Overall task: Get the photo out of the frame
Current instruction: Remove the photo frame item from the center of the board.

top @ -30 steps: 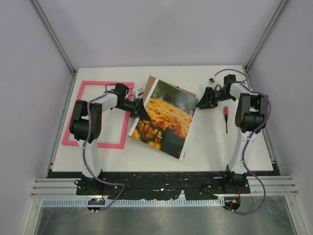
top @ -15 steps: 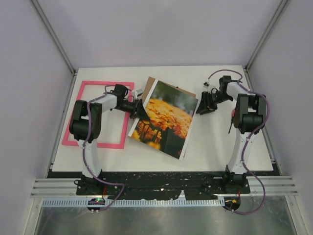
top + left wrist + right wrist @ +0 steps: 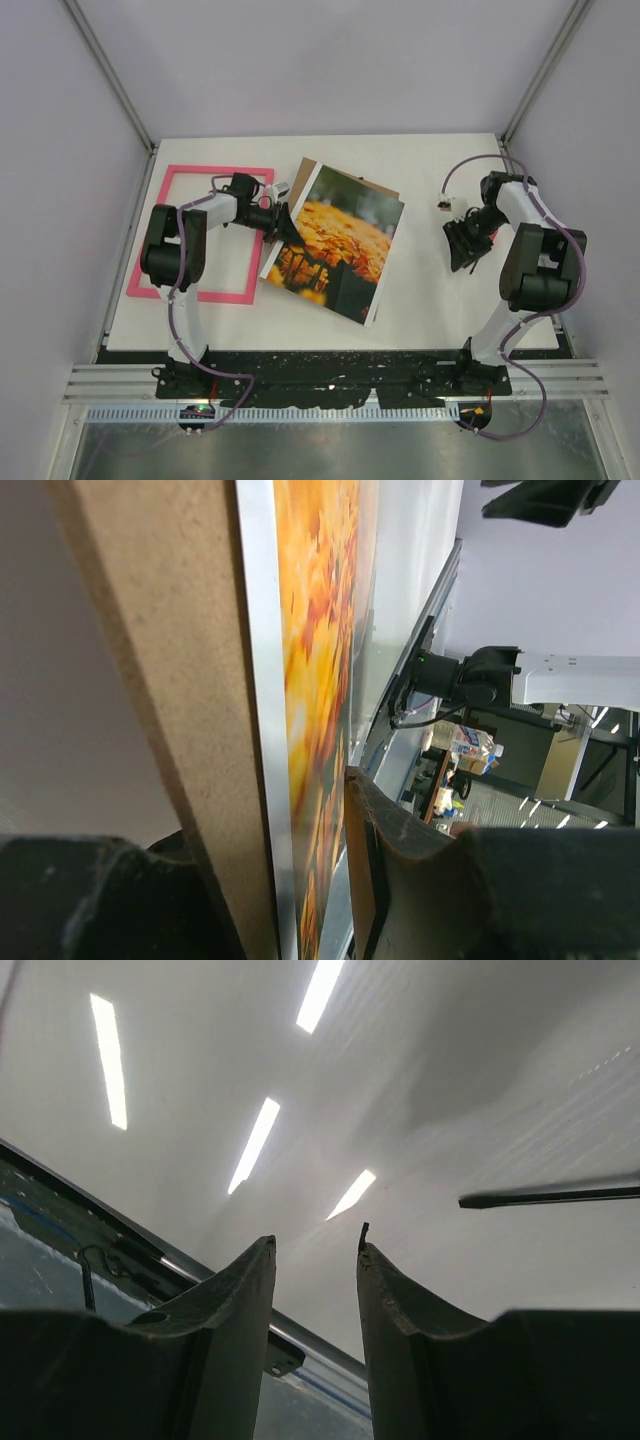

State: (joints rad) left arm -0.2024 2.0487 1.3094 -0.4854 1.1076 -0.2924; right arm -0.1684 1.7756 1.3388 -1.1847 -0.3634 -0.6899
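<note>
L claw (image 3: 284, 228): part open around left edge of photo (image 3: 340, 240) + backing board (image 3: 306, 170)
photo: mid table (image 3: 430, 300), outside frame (image 3: 200, 172)
frame: flat, just left of photo
R claw (image 3: 465, 258): part open, empty, well right of photo

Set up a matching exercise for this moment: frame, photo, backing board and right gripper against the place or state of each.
1. the frame
2. the photo
3. backing board
4. right gripper

a. open, holding nothing
b. flowers face up, edge between the left gripper's jaws
c. flat on the left, no print in it
d. plain brown, under the print

Pairs: 1-c, 2-b, 3-d, 4-a
</note>
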